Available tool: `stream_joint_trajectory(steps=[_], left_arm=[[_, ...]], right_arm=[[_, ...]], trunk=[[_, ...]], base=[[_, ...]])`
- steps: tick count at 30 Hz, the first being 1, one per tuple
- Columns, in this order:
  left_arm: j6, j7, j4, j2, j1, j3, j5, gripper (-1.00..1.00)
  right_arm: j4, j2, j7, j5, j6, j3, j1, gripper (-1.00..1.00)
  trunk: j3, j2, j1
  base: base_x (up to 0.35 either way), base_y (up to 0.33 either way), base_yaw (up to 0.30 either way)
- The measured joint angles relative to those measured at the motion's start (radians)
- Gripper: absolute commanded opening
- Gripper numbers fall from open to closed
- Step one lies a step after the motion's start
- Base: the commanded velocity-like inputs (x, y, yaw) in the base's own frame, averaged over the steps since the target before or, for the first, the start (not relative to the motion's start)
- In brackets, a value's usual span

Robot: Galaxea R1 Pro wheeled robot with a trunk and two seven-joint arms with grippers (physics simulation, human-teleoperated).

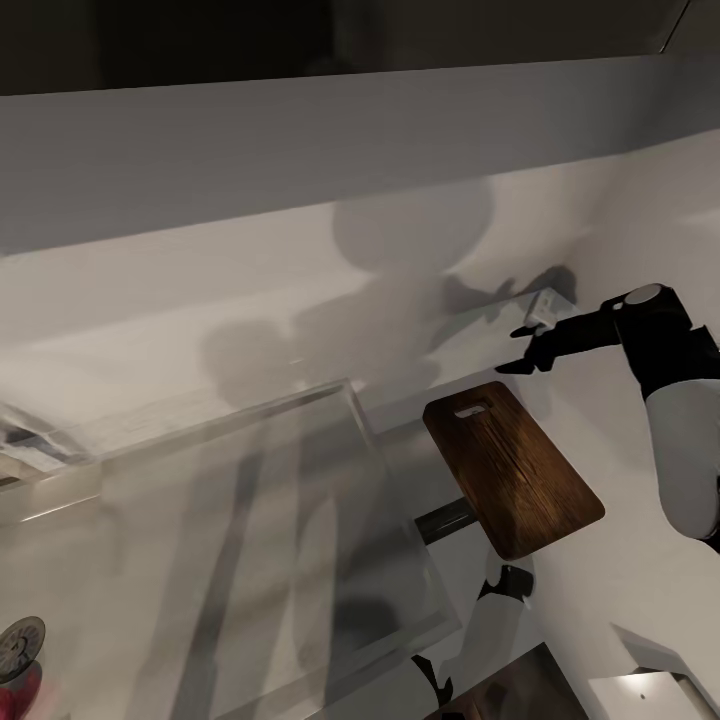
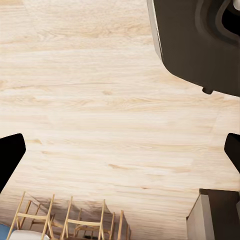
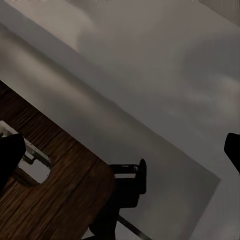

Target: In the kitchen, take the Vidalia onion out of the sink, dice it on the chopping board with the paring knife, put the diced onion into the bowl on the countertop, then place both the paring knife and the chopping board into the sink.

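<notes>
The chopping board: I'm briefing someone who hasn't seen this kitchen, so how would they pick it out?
Find the grey countertop, right of the sink. The chopping board lies there at an angle, below the right gripper. It is the one dark brown wood-grained slab, with a handle slot at its far end.

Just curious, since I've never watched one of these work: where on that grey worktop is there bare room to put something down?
Bare countertop runs between the sink and back wall, and right of the chopping board. It is tighter between board and sink, and by the right pincer.

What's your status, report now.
Right gripper open, empty, beyond chopping board. Left gripper open over floor. Board beside sink. Onion in sink beside drain.
</notes>
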Motion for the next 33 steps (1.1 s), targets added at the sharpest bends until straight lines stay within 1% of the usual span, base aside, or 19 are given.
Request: stream_joint_trajectory(steps=[12,14,19,25,33], left_arm=[[0.0,0.0,0.0,0.0,0.0,0.0,0.0,1.0],[0.0,0.0,0.0,0.0,0.0,0.0,0.0,1.0],[0.0,0.0,0.0,0.0,0.0,0.0,-0.001,1.0],[0.0,0.0,0.0,0.0,0.0,0.0,0.0,1.0],[0.0,0.0,0.001,0.0,0.0,0.0,0.0,1.0]], right_arm=[[0.009,0.011,-0.013,-0.006,-0.001,0.002,0.0,1.0],[0.01,0.021,-0.013,-0.006,0.0,0.003,0.0,1.0],[0.012,0.035,-0.013,-0.005,0.0,0.003,0.0,1.0],[0.017,0.039,-0.013,-0.006,0.0,0.004,0.0,1.0],[0.045,0.047,-0.014,-0.005,0.0,0.004,0.0,1.0]], trunk=[[0.0,0.0,0.0],[0.0,0.0,0.0],[0.0,0.0,0.0],[-0.001,0.0,0.0],[-0.005,0.0,0.0]], base=[[0.0,0.0,0.0],[0.0,0.0,0.0],[0.0,0.0,0.0],[0.0,0.0,0.0],[0.0,0.0,0.0]])
